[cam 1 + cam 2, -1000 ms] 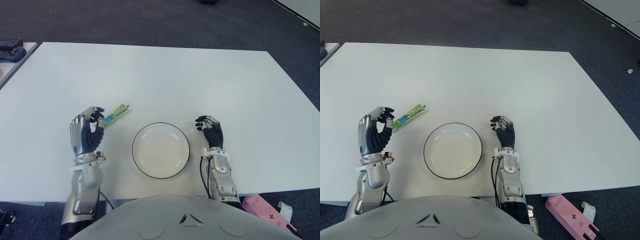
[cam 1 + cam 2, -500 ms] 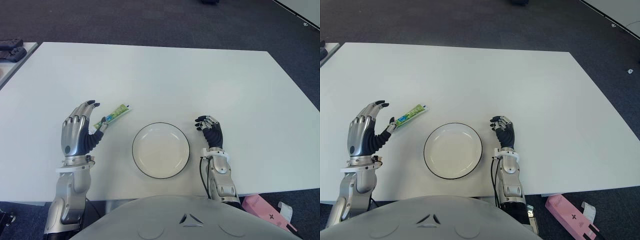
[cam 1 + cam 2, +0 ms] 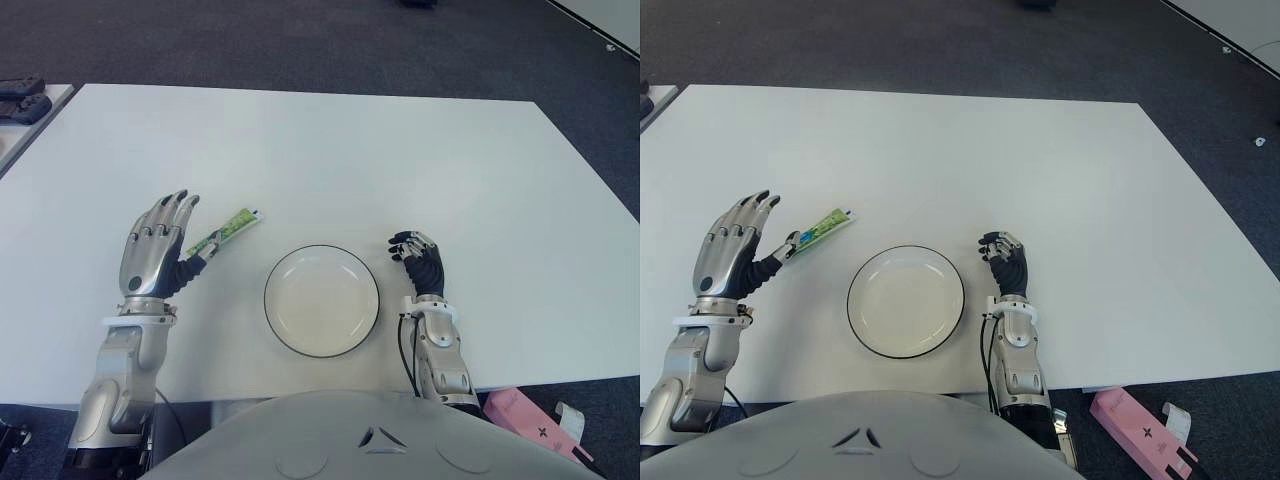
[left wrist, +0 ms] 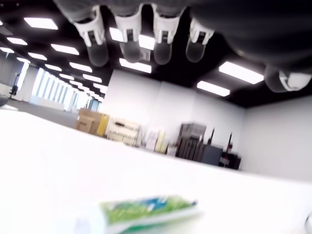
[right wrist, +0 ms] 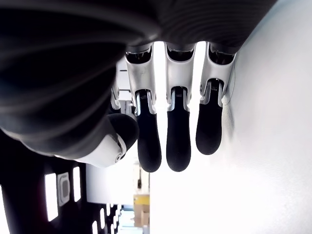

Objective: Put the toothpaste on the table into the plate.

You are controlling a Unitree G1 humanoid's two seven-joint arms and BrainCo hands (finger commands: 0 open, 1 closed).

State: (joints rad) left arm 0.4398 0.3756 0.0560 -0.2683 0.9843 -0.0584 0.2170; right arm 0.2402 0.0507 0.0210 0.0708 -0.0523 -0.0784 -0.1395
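- Left hand (image 3: 155, 253): raised over the table, fingers spread and extended, nothing held; its thumb tip is seen just beside the near end of the toothpaste.
- Right hand (image 3: 420, 263): shown just to the right of the plate, fingers curled inward, nothing held.
- Toothpaste (image 3: 227, 230): a small flat tube printed green with white and blue, laid at a slant on the table to the left of the plate and beyond its rim, apart from it.
- Plate (image 3: 284, 272): round, white, edged with a thin dark rim, set between the two hands near the table's front edge.
- Table (image 3: 330, 160): broad, white, plain-topped.
- Floor (image 3: 250, 40): dark carpet is seen beyond the table.
- Pink box (image 3: 1140, 430): lying on the floor at the lower right.
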